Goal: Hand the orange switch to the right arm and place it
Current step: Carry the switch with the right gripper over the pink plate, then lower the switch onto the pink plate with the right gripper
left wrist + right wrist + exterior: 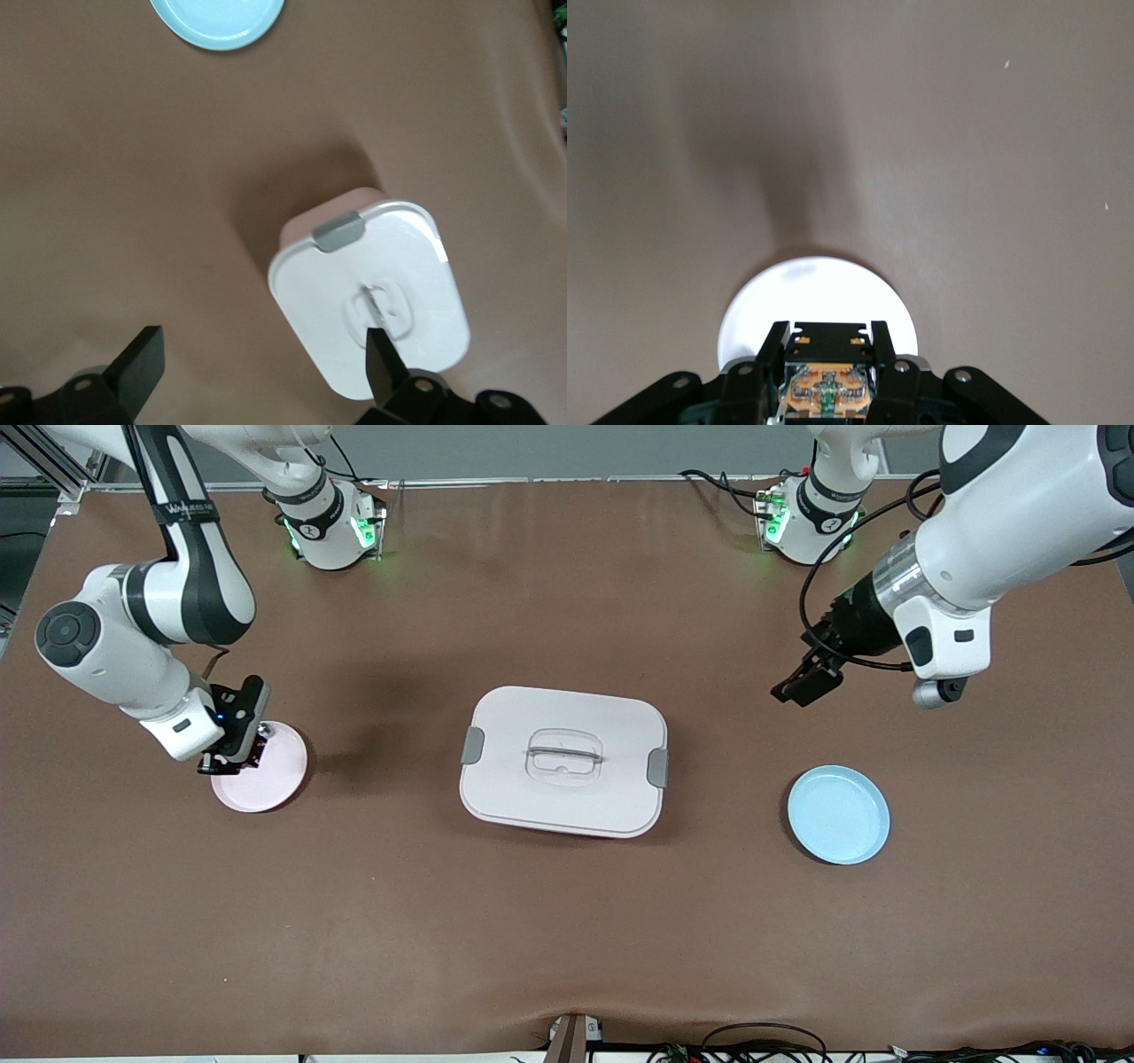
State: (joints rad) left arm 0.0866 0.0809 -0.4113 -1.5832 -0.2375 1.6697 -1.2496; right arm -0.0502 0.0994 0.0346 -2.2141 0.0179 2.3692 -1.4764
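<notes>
In the front view we are seeing the right gripper (232, 760) hanging low over the pink plate (275, 775), while the left gripper (802, 682) is moving above bare table, near the blue plate (838, 815) and white box (564, 760). In the left wrist view its fingers (142, 359) are standing apart, holding nothing. In the right wrist view the fingers (772, 350) are clamping the switch (827, 376) over the plate (818, 297).

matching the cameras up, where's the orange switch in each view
Front view: orange switch in the right gripper, over the pink plate.
Left wrist view: not in it.
Right wrist view: between the fingers, above the plate.
Shared landmark: the pink plate.
</notes>
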